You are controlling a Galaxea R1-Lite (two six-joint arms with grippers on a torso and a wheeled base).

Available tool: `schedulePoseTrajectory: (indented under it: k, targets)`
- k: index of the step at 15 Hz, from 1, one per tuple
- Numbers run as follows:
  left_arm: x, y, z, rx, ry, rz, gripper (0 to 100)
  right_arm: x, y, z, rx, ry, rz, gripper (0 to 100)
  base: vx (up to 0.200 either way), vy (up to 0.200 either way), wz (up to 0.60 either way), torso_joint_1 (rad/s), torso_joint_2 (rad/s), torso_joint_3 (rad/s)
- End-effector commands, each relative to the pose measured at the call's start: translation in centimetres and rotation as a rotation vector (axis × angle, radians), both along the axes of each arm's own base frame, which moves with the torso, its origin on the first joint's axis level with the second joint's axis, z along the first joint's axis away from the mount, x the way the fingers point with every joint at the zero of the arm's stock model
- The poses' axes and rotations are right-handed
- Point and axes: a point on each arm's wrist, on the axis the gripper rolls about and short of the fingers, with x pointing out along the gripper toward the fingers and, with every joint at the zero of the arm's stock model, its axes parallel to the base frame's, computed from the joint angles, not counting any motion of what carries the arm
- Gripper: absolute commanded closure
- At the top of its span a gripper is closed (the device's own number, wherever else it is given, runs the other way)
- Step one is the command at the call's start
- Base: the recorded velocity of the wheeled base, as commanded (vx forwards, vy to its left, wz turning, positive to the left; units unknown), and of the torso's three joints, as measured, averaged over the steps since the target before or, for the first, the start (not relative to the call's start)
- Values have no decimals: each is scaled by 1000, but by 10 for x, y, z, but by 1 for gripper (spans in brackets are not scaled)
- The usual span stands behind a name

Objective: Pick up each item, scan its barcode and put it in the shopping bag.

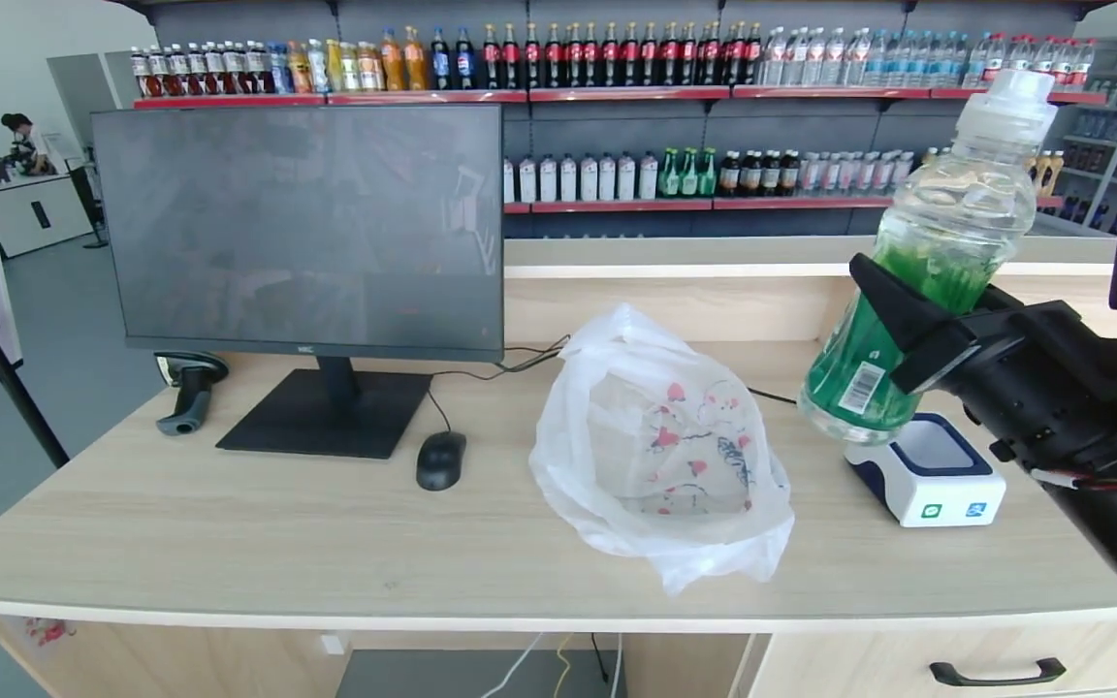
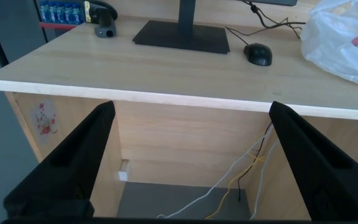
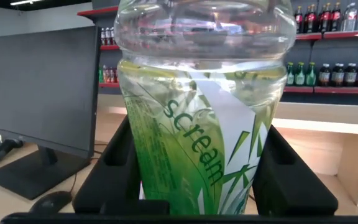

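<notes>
The right gripper (image 3: 197,180) had its jaws clenched on a clear plastic bottle (image 1: 937,242) with a green label, held tilted just above the white-and-blue box scanner (image 1: 937,475) on the pale wooden desk (image 1: 229,543). A translucent white plastic shopping bag (image 1: 660,446) lay beside the scanner. The left gripper (image 2: 191,112), jaws released, hung before the desk's front edge.
</notes>
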Motion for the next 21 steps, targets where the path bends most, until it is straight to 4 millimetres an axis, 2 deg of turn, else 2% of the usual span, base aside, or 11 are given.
schedulePoseTrajectory:
  k: [1,6,9,11,15,21]
  targets:
    - [0,0,0,0,-1,0,0,23,4,-12,-18,41,-21,100,0,0,0,0,0,0]
    - [0,0,0,-1,-1,0,0,50,16,-27,-33,78,-15,100,0,0,360,0,1,0]
    - [0,0,0,-1,-1,0,0,64,38,-37,-40,89,36,100,0,0,0,0,0,0]
    - [0,0,0,-1,-1,0,0,81,52,-51,-51,110,54,100,0,0,0,0,0,0]
    - [0,0,0,-1,-1,0,0,111,67,-79,-66,147,57,100,0,0,0,0,0,0]
    - [0,0,0,-3,-1,0,0,125,74,-103,-78,190,62,100,0,0,0,0,0,0]
